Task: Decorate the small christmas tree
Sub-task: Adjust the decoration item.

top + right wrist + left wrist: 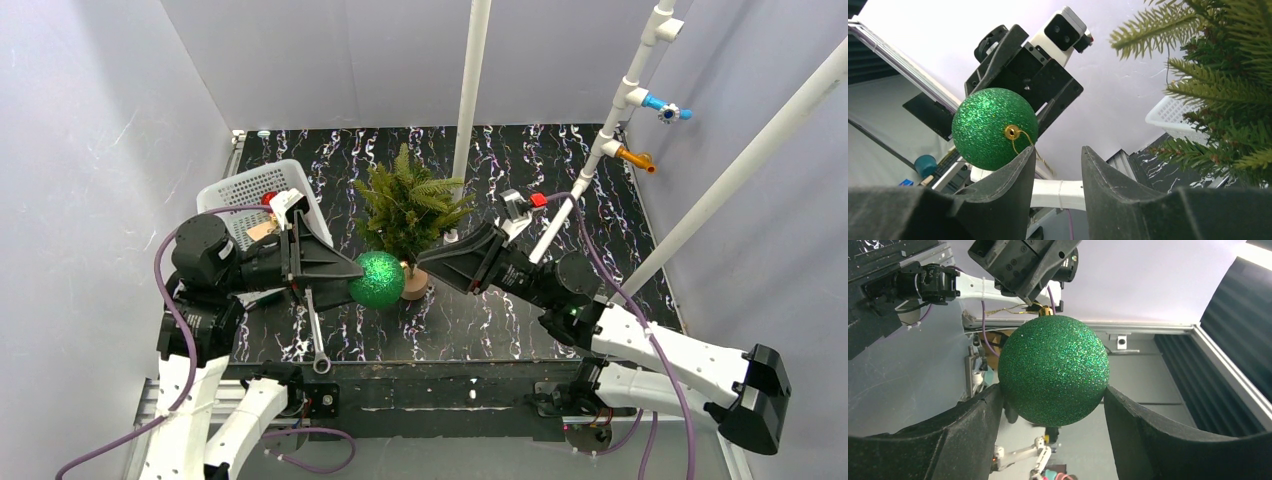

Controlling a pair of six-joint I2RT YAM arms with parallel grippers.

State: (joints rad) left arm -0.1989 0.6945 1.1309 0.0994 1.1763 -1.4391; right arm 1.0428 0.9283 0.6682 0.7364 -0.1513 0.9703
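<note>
Currently the left gripper [1053,400] clamps the green ball [377,280]; the right gripper [1057,160] is parted, empty. The small christmas tree [408,210] is likely light, with pliant branches: brace its base [414,283].

Wooden base [416,284] of small christmas tree [408,208] partly behind green bauble [377,279].

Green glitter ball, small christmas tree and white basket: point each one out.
green ball [377,279], top external view, centre of the sphere.
small christmas tree [408,205], top external view, upper branches.
white basket [255,186], top external view, its lattice wall.
</note>
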